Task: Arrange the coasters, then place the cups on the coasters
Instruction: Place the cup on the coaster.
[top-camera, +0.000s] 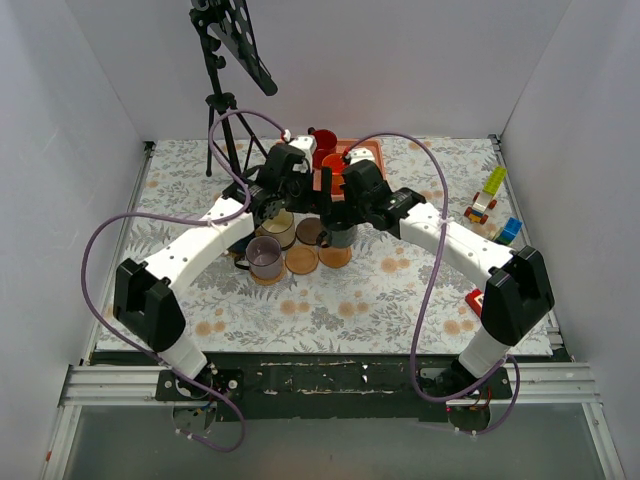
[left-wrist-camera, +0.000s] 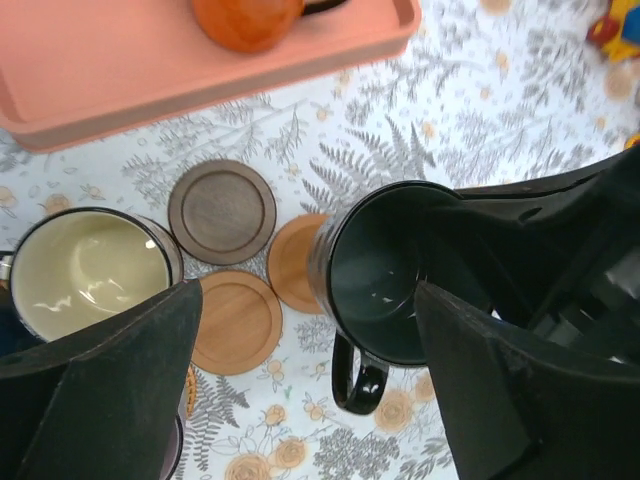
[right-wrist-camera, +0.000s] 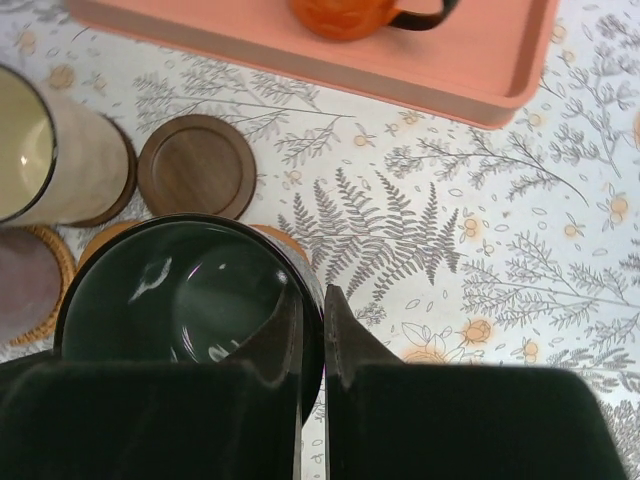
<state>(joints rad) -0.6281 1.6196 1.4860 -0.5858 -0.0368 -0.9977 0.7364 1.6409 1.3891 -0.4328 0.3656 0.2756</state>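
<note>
Both arms reach in from the near edge of the desk and meet over its middle. The left arm leans right, and its tool points down with fingers wide apart. The right arm leans left, and its tool points down, pinched tight on a cup rim.

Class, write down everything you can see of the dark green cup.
The dark green cup is a small, glossy mug, enamel-looking, with a darker rim and a black loop handle. It is upright and empty. The right gripper is shut on its rim, one finger inside, one outside. It sits over a tan coaster; whether it rests on it cannot be told.
</note>
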